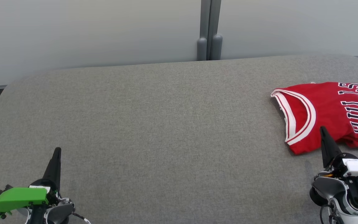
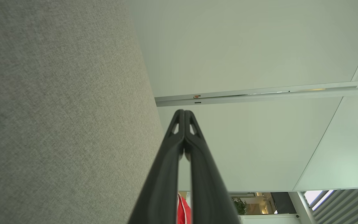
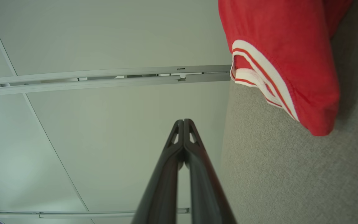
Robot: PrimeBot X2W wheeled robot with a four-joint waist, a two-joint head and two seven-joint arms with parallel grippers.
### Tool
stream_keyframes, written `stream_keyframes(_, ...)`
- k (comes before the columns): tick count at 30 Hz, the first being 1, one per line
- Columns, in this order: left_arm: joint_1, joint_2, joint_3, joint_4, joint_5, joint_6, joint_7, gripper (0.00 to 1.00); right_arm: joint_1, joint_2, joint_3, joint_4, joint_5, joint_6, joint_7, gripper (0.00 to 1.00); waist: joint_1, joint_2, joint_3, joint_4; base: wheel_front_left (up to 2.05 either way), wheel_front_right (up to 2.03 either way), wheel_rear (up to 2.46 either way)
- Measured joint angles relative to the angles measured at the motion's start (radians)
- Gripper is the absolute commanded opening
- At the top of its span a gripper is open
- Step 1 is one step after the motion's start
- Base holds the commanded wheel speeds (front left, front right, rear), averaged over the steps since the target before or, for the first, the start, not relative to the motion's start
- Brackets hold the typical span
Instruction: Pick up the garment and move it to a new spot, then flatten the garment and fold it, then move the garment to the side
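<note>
Altogether one red garment [image 1: 325,109]; two closed pairs: left fingers [image 1: 54,165], right fingers [image 1: 328,146].

1. right gripper [image 3: 183,122]: two dark fingers rise from 6 o'clock, tips pressed together near centre, nothing between them.
2. red jersey [image 3: 275,28]: at 1 to 2 o'clock, runs off the top edge, lying bunched on the grey fabric surface [image 3: 291,177].
3. striped trim [image 3: 259,74]: white with thin red lines, on the jersey's edge nearest centre, curving down toward 3 o'clock.
4. Jersey's rounded red fold ends at about 3 o'clock, casting a shadow on the fabric beside it.
5. Fingertips clear of the jersey; it sits at 2 o'clock from them.
6. pale wall panels [image 3: 104,34]: from 7 round to 12 o'clock.
7. metal rail [image 3: 104,79]: crosses from 9 o'clock to the trim.
</note>
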Motion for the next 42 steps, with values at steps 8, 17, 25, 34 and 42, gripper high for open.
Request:
stream_keyframes(8,0.0,0.0,0.0,0.0,0.0,0.0,0.0,0.0,0.0,0.0,0.0,0.0,0.0,0.0,0.0,0.0,0.0,0.0,0.0,0.0,0.0,0.0,0.0)
stream_keyframes(17,0.0,0.0,0.0,-0.001,0.0,0.0,0.0,0.0,0.0,0.0,-0.001,0.001,0.0,0.0,0.003,0.0,0.0,0.0,0.0,0.0,0.0,0.0,0.0)
stream_keyframes(25,0.0,0.0,0.0,-0.001,0.0,0.0,0.0,0.0,0.0,0.0,-0.002,0.001,0.0,0.0,0.003,0.0,0.0,0.0,0.0,0.0,0.0,0.0,0.0)
stream_keyframes(34,0.0,0.0,0.0,-0.002,0.0,0.0,0.0,0.0,0.0,0.0,-0.002,0.0,0.0,0.0,0.003,0.0,0.0,0.0,0.0,0.0,0.0,0.0,0.0)
stream_keyframes(42,0.0,0.0,0.0,-0.002,0.0,0.0,0.0,0.0,0.0,0.0,-0.003,0.0,0.0,0.0,0.003,0.0,0.0,0.0,0.0,0.0,0.0,0.0,0.0)
